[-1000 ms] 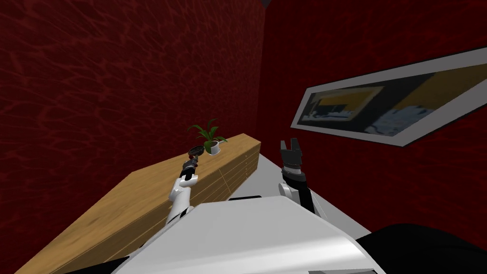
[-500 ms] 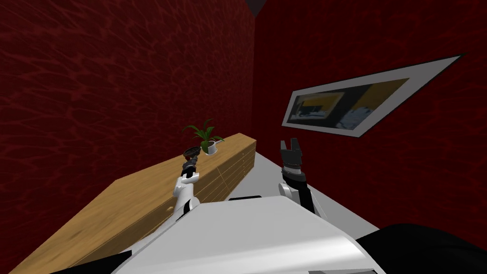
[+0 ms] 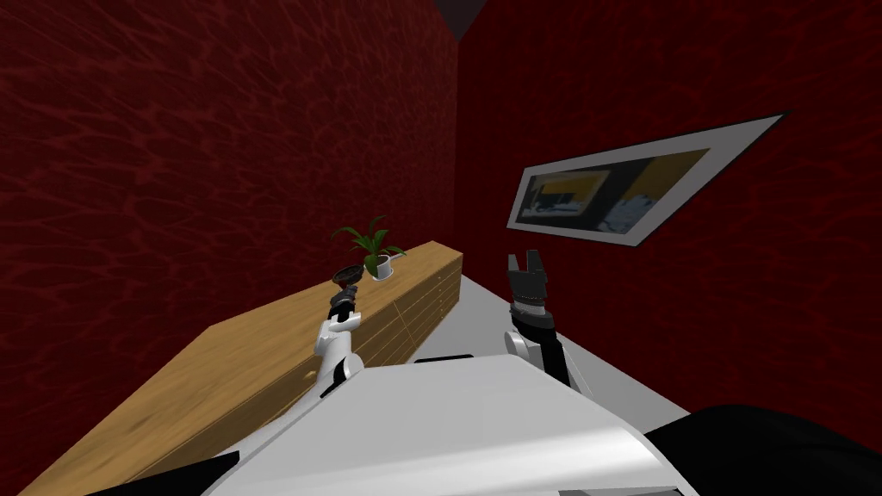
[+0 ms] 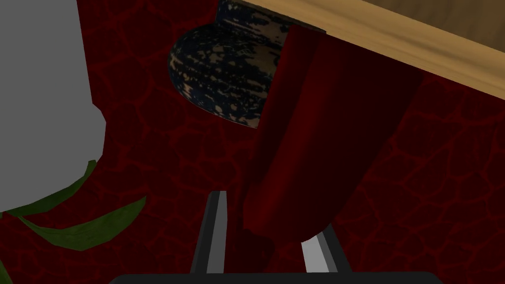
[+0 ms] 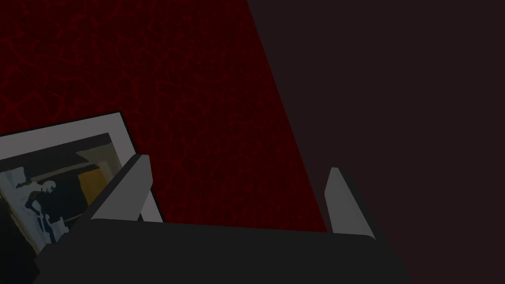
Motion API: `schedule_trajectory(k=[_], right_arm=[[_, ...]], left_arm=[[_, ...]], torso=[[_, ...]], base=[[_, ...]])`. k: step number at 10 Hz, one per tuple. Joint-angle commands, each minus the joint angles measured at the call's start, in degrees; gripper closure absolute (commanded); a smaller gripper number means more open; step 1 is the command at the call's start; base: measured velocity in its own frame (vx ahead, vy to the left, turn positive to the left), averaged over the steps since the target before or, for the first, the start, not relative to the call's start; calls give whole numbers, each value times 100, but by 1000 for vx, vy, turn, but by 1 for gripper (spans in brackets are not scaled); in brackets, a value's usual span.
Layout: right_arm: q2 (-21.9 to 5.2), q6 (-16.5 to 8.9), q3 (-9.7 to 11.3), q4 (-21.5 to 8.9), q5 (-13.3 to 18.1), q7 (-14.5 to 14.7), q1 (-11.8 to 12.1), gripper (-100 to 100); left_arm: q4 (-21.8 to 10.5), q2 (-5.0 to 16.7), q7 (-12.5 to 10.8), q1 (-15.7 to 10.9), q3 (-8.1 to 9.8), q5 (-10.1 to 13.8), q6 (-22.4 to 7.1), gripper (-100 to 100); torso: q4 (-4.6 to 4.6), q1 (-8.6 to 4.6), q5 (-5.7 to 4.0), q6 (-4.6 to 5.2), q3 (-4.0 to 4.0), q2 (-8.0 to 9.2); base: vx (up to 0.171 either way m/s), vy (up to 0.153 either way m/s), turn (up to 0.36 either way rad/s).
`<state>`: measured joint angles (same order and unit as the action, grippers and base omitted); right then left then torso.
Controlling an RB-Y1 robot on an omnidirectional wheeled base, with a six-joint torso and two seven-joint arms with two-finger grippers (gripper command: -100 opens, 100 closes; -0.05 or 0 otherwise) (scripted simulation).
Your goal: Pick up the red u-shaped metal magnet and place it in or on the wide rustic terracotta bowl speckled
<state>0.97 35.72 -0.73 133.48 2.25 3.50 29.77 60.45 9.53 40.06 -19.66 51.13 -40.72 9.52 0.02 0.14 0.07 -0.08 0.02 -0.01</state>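
**Head view:** the left gripper point(image 3: 344, 296) reaches over the wooden cabinet point(image 3: 215, 370), close to the speckled bowl point(image 3: 347, 275), with the potted plant point(image 3: 376, 255) just beyond.

**Left wrist view:** this resolves the grip. Both fingers point(image 4: 215, 231) clamp the dark red magnet point(image 4: 315, 143), held up in front of the bowl's dark, tan-flecked wall. Contact between the two cannot be told.

**Right of the cabinet:** the right gripper point(image 3: 525, 263) is raised, and its wrist view shows the fingers spread and holding nothing.

Long light-brown wooden surface point(image 3: 198, 379) with drawer fronts down its side. Near the far end sits a dark speckled round bowl point(image 3: 347, 275). Just beside it, a green leafy plant in small white pot point(image 3: 383, 269).
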Motion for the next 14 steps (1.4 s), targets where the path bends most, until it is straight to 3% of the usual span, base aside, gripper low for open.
schedule_trajectory(k=[1, 2, 3, 4, 7, 8, 9, 10, 11, 14], right_arm=[[0, 0, 0, 0, 0, 0, 0, 0], [0, 0, 0, 0, 0, 0, 0, 0], [0, 0, 0, 0, 0, 0, 0, 0], [0, 0, 0, 0, 0, 0, 0, 0], [0, 0, 0, 0, 0, 0, 2, 0], [0, 0, 0, 0, 0, 0, 2, 0], [0, 0, 0, 0, 0, 0, 1, 0], [0, 0, 0, 0, 0, 0, 2, 0], [0, 0, 0, 0, 0, 0, 1, 0], [0, 0, -1, 0, 0, 0, 2, 0]], left_arm=[[0, 0, 0, 0, 0, 0, 0, 100], [0, 0, 0, 0, 0, 0, -1, 100], [-1, 0, 0, 1, 0, 0, -2, 0], [208, 61, -181, 221, -271, 85, -55, 100], [622, 156, -482, 683, -764, 242, -105, 100], [622, 156, -482, 683, -886, 242, -105, 100], [828, 204, -632, 914, -1106, 321, -130, 100], [828, 204, -632, 914, -1193, 321, -130, 100], [1035, 252, -782, 1145, -1401, 400, -155, 100], [1242, 299, -933, 1376, -1807, 479, -180, 100]], torso=[[0, 0, 0, 0, 0, 0], [0, 2, 0, 0, 0, 0], [1, 2, 0, 0, 1, 0], [1, 2, 0, 0, 1, 1], [-7, -4, -1, 0, -23, -41], [-7, -9, -3, -5, -22, -40], [-6, -6, -1, 7, -18, -33], [-5, -7, -2, -5, -15, -28], [-5, -4, -1, 3, -15, -26], [-5, -4, -3, -4, -17, -32]], base=[[0, 0, 0], [0, 0, 0], [0, 0, 0], [75, -18, 241], [140, -35, 271], [80, -26, 104], [81, -29, 195], [72, -28, 149], [112, -21, 220], [88, -29, 164]])
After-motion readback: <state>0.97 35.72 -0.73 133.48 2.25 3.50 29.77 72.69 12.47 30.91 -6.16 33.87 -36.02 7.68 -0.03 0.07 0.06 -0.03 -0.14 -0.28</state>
